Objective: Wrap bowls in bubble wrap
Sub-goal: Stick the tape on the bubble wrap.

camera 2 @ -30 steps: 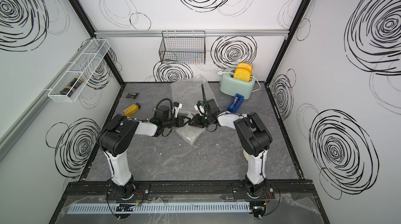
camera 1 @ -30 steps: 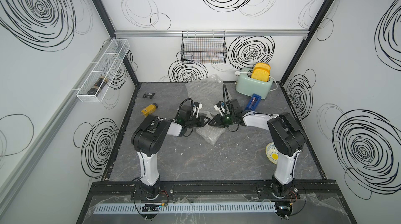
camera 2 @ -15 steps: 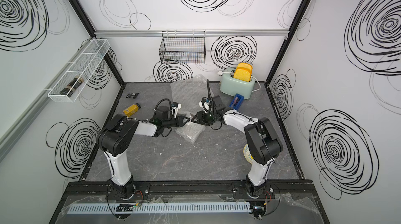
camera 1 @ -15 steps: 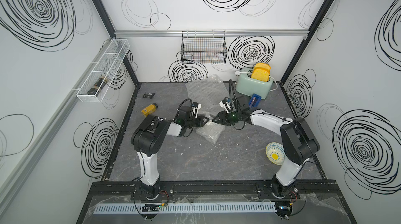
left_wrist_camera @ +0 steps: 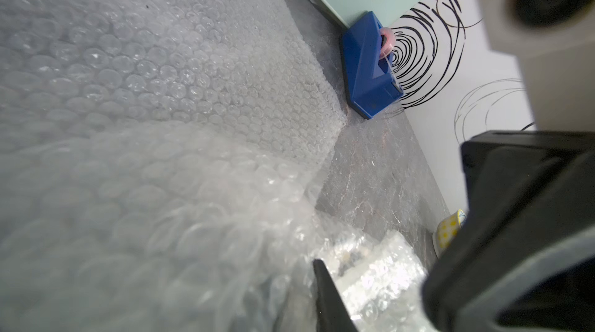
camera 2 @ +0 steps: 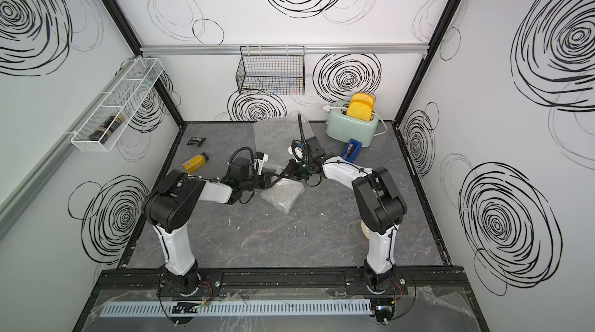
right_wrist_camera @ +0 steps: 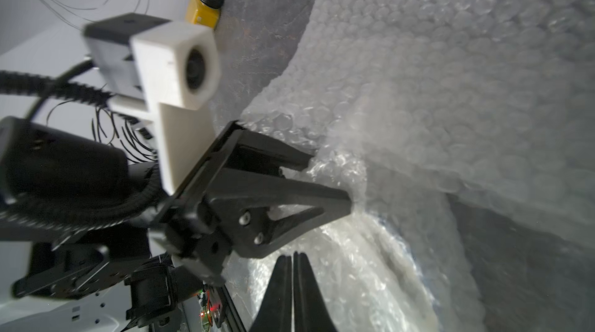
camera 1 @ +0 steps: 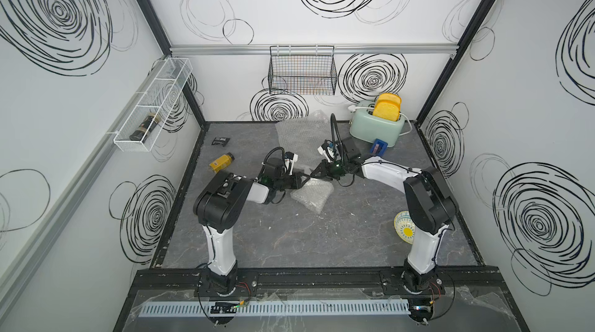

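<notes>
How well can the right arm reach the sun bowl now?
Probably not directly: the bowl lies close beside that arm's base, partly hidden behind its elbow, and the right gripper is far off at the bubble wrap.

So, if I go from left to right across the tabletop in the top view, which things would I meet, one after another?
yellow bottle → crumpled bubble wrap bundle → blue tape dispenser → bowl with a yellow sun centre
</notes>
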You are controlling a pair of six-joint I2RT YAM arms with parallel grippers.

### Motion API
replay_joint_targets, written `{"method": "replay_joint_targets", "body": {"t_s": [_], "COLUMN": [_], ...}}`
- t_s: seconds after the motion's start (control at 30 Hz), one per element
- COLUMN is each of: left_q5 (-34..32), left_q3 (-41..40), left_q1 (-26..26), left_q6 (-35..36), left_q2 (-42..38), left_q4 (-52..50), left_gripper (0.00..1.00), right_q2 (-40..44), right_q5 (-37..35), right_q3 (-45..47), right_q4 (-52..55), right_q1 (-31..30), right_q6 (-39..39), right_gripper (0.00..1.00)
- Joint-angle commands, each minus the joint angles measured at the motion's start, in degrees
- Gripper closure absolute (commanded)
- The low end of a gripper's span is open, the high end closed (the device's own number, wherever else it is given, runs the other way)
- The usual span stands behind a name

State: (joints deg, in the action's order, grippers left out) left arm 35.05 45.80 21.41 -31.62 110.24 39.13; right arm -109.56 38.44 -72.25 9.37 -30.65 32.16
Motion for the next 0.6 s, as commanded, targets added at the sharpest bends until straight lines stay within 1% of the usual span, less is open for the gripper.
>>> {"method": "replay_joint_targets", "body": {"t_s": [0.0,0.17,0.27,0.33,0.47,0.57], "left_q5": [-0.07,0.02,0.02,0.02,-0.08,-0.18], "left_q3": [-0.89,-0.89,-0.94,-0.98,-1.24,-1.33], "left_q1": [-0.36,-0.40,-0.40,-0.40,-0.39,-0.34], "left_q6": [-0.51,-0.51,-0.47,-0.51,-0.47,-0.40], "left_q2": [-1.86,-1.87,-1.94,-2.03,-2.72,-3.14], "left_q4": [2.13,2.17,2.06,2.04,2.00,1.91], "left_gripper": [0.79,0.79,0.79,0.79,0.79,0.79], "right_q2": [-2.98,-5.88,-5.69,-4.02,2.26,3.80], "right_q5": [-1.21,-3.01,-2.92,-3.53,-3.72,-3.82], "right_q3": [0.06,0.65,0.49,0.42,1.94,2.01], "right_q4": [0.70,0.63,0.89,1.71,-0.19,0.69], "right_q1": [-0.28,-0.32,-0.47,-0.61,-0.81,-0.64], "right_q6": [0.09,-0.58,-1.11,-1.29,-1.27,-1.33], "right_gripper": [0.89,0.90,0.90,0.90,0.88,0.88]}}
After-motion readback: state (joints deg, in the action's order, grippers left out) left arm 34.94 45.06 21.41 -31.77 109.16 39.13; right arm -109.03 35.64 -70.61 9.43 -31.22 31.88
